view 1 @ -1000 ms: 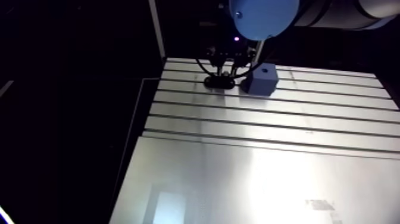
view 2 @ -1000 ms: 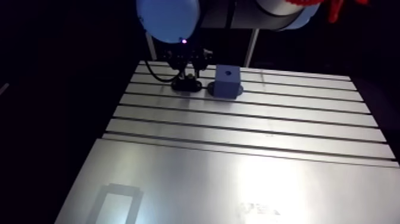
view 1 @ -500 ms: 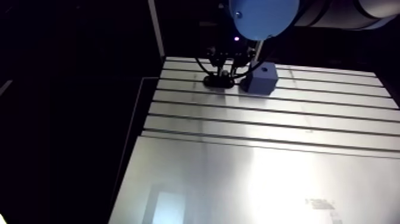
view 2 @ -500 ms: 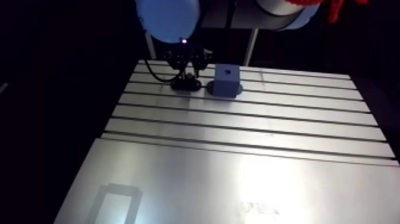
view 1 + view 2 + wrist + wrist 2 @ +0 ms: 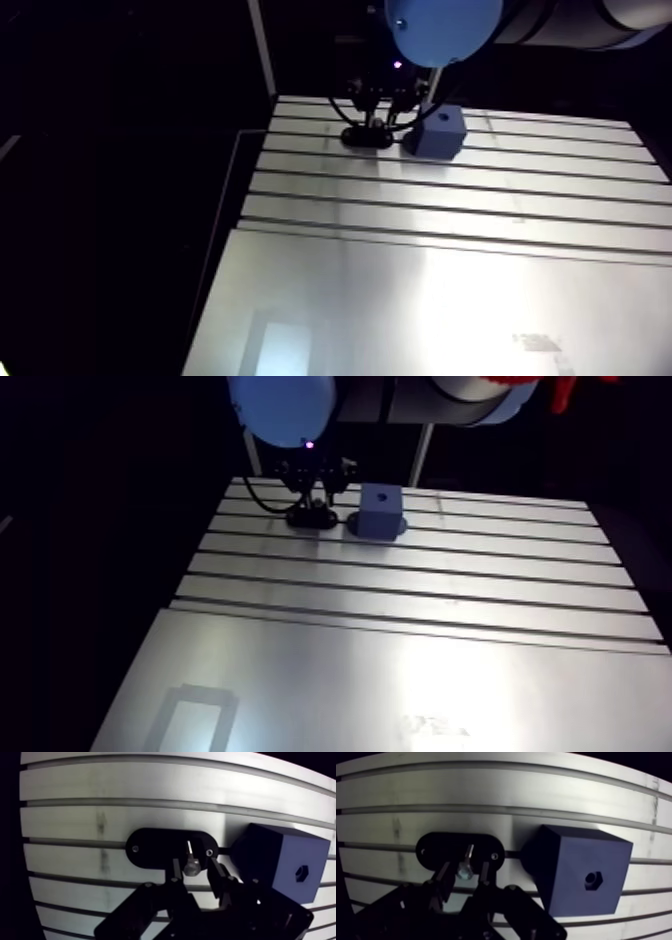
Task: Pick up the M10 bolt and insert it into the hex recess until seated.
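In the arm view the pincer (image 5: 368, 127) hangs over a black holder (image 5: 368, 138) near the surface's (image 5: 450, 230) far left edge, with a blue block (image 5: 437, 132) just beside it and open slats spreading nearer, and in the wrist view its released fingers (image 5: 176, 871) flank the bolt (image 5: 190, 866) on the holder, apart from the block's hex recess (image 5: 301, 873).

Slotted table (image 5: 400, 596); black oval plate (image 5: 150, 847), blue block (image 5: 571, 872) beside it

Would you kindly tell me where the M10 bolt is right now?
In the wrist view, the M10 bolt sits on the black oval holder, between the open jaws of the gripper; the blue block with the hex recess stands beside that holder.
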Available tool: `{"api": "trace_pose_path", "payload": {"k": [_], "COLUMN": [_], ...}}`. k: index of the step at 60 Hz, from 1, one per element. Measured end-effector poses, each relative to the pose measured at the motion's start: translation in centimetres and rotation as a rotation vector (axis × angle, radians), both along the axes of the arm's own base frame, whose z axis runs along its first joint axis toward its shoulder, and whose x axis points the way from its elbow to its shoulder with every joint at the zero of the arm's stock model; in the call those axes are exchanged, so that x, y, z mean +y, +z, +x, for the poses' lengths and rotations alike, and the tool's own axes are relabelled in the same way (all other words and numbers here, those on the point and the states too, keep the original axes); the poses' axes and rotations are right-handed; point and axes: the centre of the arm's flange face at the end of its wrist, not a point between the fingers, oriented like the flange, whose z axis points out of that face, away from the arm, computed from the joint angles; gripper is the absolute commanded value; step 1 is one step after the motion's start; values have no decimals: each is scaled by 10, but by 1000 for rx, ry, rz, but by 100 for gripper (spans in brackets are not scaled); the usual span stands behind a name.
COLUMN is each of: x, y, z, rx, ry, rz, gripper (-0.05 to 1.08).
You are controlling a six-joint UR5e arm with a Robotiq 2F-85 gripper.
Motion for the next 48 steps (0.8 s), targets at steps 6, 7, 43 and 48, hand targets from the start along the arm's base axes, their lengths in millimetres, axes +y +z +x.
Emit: {"api": "trace_pose_path", "payload": {"k": [6,7,43,48], "x": [0,0,0,0], "y": [0,0,1,1], "z": [0,0,0,0], "rx": [0,0,1,1], "ry": [0,0,-1,-1], "rz": [-1,-1,-3,-3], "gripper": [59,59,60,60]}}
